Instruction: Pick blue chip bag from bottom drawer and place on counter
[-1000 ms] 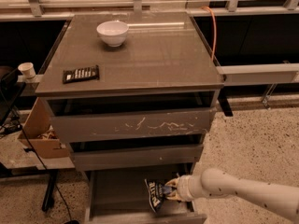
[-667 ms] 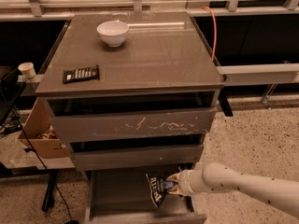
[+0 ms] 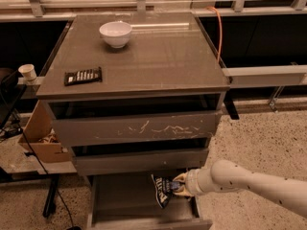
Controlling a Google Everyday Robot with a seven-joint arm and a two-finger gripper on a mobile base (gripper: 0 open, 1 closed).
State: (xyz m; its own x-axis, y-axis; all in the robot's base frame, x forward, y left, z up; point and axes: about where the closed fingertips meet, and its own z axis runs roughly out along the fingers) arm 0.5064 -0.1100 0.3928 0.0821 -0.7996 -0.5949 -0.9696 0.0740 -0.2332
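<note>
My end effector pinches the blue chip bag at the right of the open bottom drawer; grasp looks done, lifting it up onto the bench is left

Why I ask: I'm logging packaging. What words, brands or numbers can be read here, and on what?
Bag, held by the gripper over the bottom drawer: white print, too blurred to read.
Bar on the counter: pale markings, too small to read.
Bowl: no text.
Scratched drawer front: white scratches only, no text.
</note>
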